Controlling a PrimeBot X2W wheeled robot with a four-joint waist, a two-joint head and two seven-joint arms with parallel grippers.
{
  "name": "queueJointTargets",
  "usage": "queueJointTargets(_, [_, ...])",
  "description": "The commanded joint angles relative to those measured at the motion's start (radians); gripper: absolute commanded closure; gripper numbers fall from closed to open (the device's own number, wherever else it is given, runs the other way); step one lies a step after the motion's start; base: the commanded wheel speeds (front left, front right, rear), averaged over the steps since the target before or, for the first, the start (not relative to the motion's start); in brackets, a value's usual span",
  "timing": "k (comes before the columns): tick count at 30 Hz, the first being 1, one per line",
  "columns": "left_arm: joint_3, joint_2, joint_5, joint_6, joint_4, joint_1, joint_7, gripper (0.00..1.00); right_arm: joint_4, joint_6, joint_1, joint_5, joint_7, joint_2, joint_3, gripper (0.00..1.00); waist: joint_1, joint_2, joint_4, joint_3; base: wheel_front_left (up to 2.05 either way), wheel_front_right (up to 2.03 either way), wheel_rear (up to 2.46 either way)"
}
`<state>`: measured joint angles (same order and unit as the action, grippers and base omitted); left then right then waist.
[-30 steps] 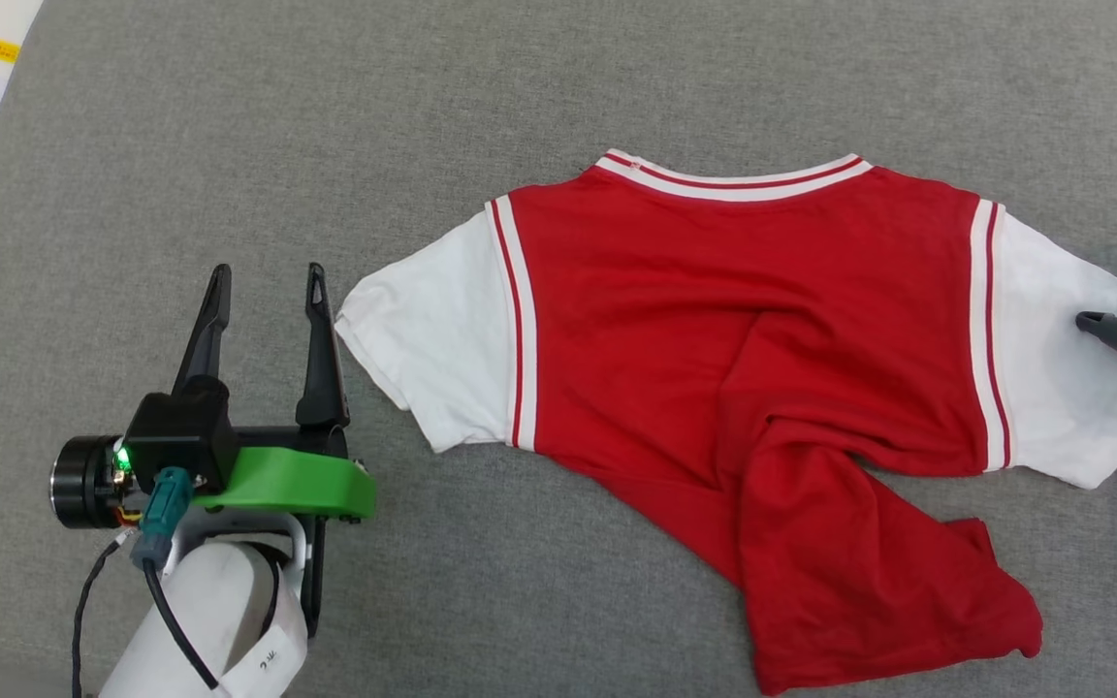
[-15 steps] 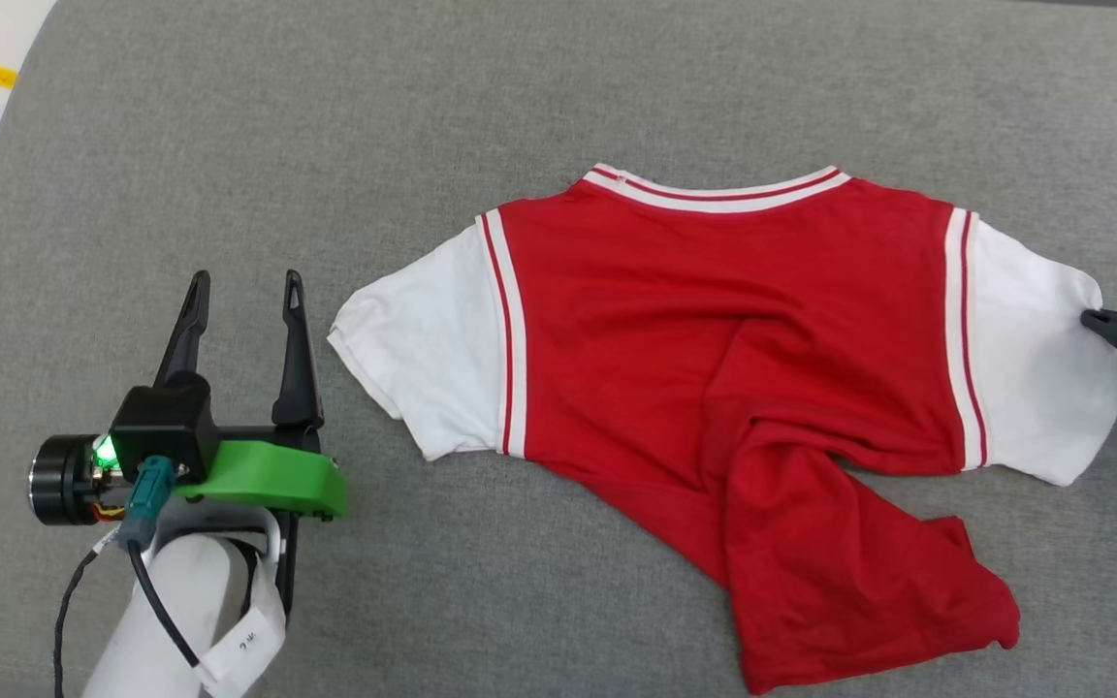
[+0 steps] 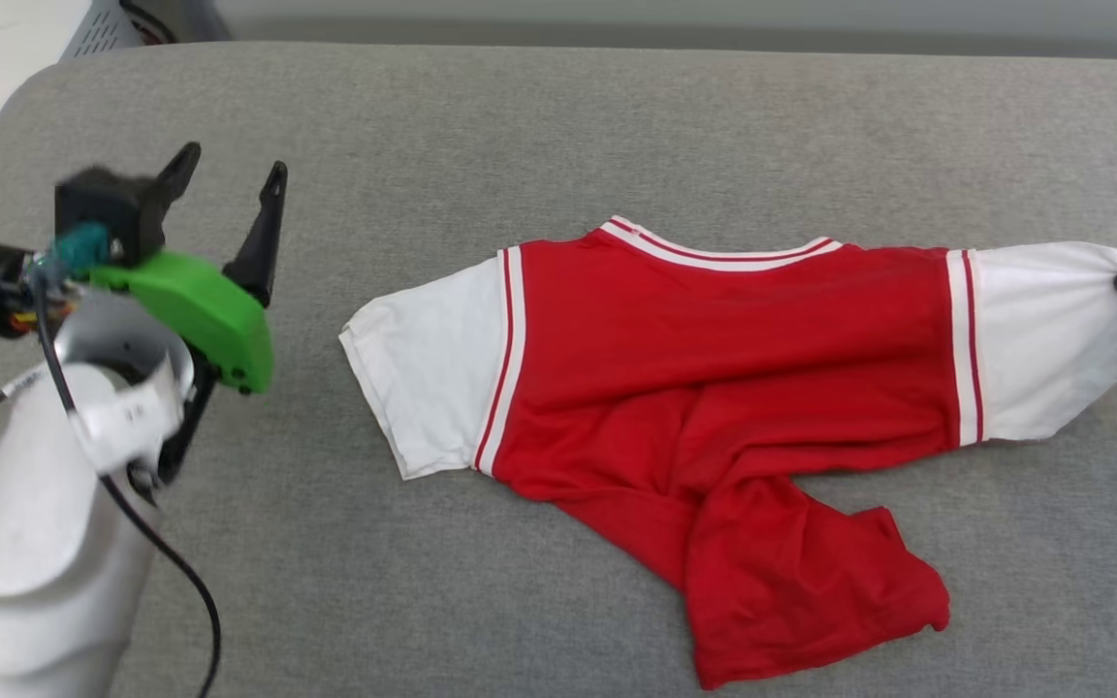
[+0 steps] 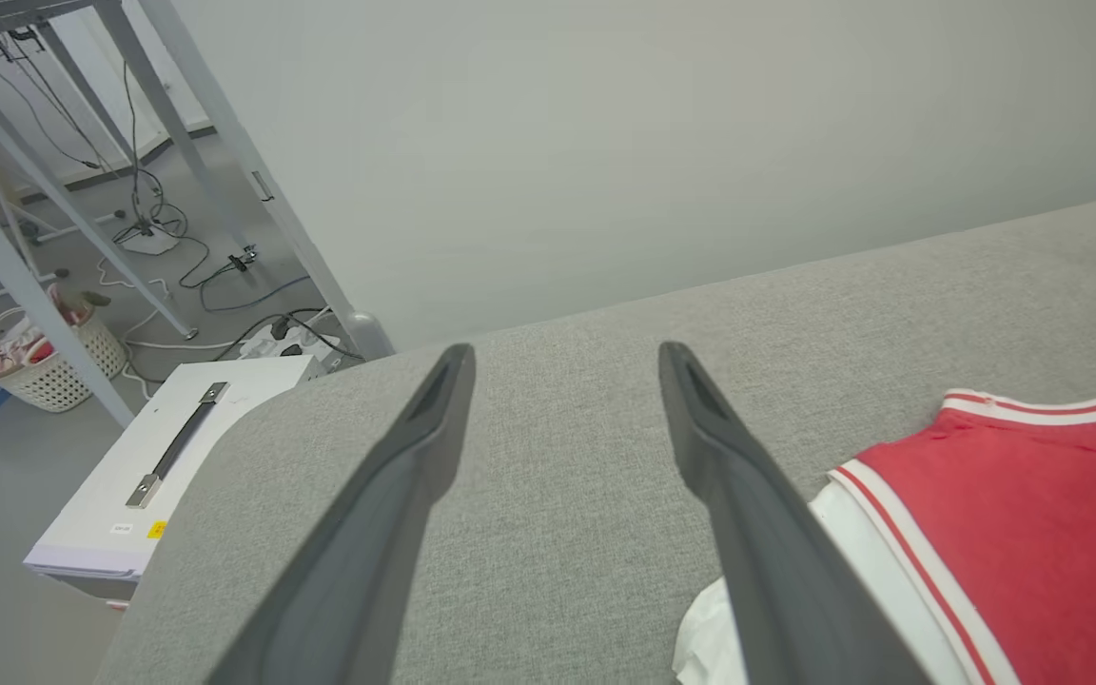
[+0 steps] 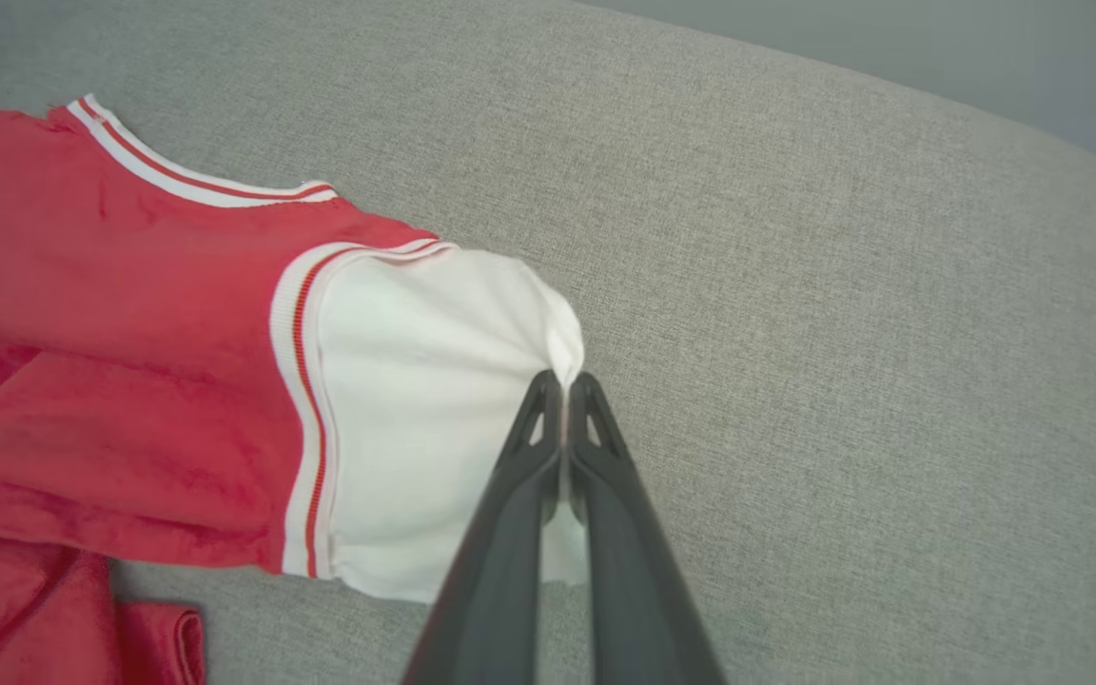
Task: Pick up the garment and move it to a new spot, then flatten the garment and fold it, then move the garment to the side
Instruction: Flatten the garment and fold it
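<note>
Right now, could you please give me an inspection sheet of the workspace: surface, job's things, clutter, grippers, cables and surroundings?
Surface: grey fabric surface, rounded corner at far left.
Job's things: garment lies rumpled, its red lower part bunched toward the near side.
Clutter: nothing seen on the surface.
Grippers: left gripper open, holding nothing, left of the garment; right gripper shut on the edge of a white sleeve.
Cables: black cable hangs along the left forearm; loose floor cables.
Surroundings: metal frame leg, white case, basket, pale wall.
</note>
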<state>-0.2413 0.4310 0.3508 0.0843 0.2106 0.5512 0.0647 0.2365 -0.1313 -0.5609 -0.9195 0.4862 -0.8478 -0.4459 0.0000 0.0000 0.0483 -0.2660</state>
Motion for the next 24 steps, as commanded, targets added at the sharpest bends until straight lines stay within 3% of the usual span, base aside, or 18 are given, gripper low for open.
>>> queueJointTargets(1, [-0.012, 0.013, 0.036, 0.017, 0.014, 0.046, 0.063, 0.0, -0.009, 0.001, 0.018, -0.006, -0.012, -0.002, 0.004, 1.0, 0.0, 0.0, -0.016, -0.001, 0.0, 0.0, 0.0])
queueJointTargets(7, [-0.116, 0.056, 0.208, 0.045, 0.075, 0.179, 0.406, 0.0, -0.03, 0.001, 0.034, -0.003, -0.013, 0.005, 0.007, 1.0, 0.0, 0.0, -0.038, -0.026, 0.0, 0.0, 0.0])
queueJointTargets(13, [-0.279, 0.109, 0.37, 0.046, 0.12, 0.281, 0.671, 0.0, -0.043, 0.001, 0.019, 0.0, -0.006, 0.017, 0.006, 1.0, 0.0, 0.0, -0.064, -0.068, 0.0, 0.0, 0.0])
queueJointTargets(24, [-0.43, 0.136, 0.478, 0.046, 0.299, 0.342, 0.81, 0.0, -0.053, 0.001, -0.036, 0.007, -0.005, 0.042, -0.024, 1.0, 0.0, 0.0, -0.109, -0.138, 0.0, 0.0, 0.0])
